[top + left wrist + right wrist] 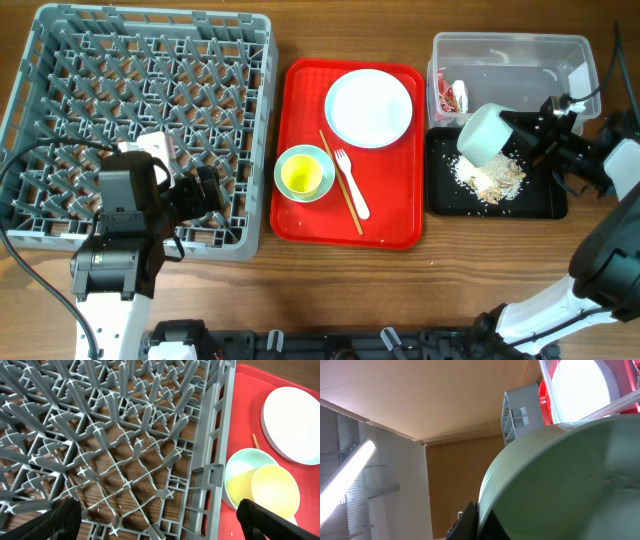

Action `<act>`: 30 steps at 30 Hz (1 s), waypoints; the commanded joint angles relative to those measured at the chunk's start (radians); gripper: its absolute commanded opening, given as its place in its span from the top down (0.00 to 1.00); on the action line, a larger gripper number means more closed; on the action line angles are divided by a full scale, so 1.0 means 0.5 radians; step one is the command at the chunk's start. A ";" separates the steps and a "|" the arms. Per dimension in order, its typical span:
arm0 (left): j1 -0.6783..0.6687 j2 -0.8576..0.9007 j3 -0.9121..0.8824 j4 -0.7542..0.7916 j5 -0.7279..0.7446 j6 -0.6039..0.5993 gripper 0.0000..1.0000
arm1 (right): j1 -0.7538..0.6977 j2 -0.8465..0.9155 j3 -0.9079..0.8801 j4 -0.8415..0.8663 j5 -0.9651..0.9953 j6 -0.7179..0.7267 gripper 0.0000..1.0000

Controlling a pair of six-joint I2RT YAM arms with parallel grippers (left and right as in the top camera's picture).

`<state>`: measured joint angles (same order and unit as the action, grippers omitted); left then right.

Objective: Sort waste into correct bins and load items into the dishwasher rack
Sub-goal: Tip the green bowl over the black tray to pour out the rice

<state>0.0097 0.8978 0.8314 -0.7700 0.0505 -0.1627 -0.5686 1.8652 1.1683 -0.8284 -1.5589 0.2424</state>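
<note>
My right gripper (512, 131) is shut on a pale mint bowl (485, 134), tipped on its side over the shallow black tray (548, 206). The bowl fills the lower right of the right wrist view (560, 485). Whitish food scraps (490, 178) lie in the black tray. A red-and-white wrapper (452, 96) lies in the clear tub (510, 50). On the red tray (300, 215) are the white plate (368, 108), a second mint bowl (288, 160) holding the yellow cup (303, 176), a white fork (351, 184) and chopsticks (340, 180). My left gripper (160, 517) is open over the grey rack (140, 120) at its near right corner.
The rack holds nothing that I can see. In the left wrist view the rack wall (210, 455) stands between my left fingers and the mint bowl (240, 467), the cup (275, 491) and the plate (292, 422). Cables run along the table's right edge.
</note>
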 commanded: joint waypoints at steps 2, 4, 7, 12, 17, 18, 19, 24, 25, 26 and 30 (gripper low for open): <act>0.016 -0.002 0.040 0.005 0.016 -0.018 0.00 | -0.006 0.034 -0.008 0.031 -0.122 0.007 0.96; 0.016 -0.002 0.040 0.005 0.016 -0.018 0.00 | -0.006 0.034 -0.008 0.044 -0.046 0.008 0.96; 0.017 -0.002 0.040 0.005 0.016 -0.017 0.00 | -0.004 0.034 -0.008 0.047 0.367 0.116 0.96; 0.016 -0.002 0.040 0.005 0.016 -0.018 0.00 | -0.002 0.034 -0.008 -0.016 0.671 -0.008 0.96; 0.017 -0.002 0.040 0.006 0.016 -0.018 0.00 | 0.017 0.034 -0.008 -0.133 -0.032 -0.729 0.96; 0.016 -0.002 0.040 0.005 0.016 -0.018 0.00 | 0.017 0.034 -0.008 -0.122 0.045 -0.672 0.96; 0.016 -0.002 0.040 0.005 0.016 -0.018 0.00 | 0.017 0.034 -0.008 -0.108 0.211 -0.556 0.96; 0.016 -0.002 0.040 0.005 0.016 -0.017 0.00 | 0.021 0.031 -0.008 -0.237 0.622 -0.616 0.96; 0.017 -0.002 0.040 0.005 0.016 -0.017 0.00 | 0.027 0.025 -0.007 -0.312 0.429 -0.887 0.95; 0.017 -0.002 0.040 0.005 0.016 -0.017 0.00 | 0.034 0.019 -0.007 -0.414 0.293 -1.126 0.96; 0.016 -0.002 0.040 0.006 0.016 -0.018 0.00 | 0.040 0.015 0.006 -0.448 0.396 -1.052 0.95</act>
<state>0.0097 0.8978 0.8314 -0.7700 0.0502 -0.1627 -0.5568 1.8656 1.1664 -1.0657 -1.3392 -0.1886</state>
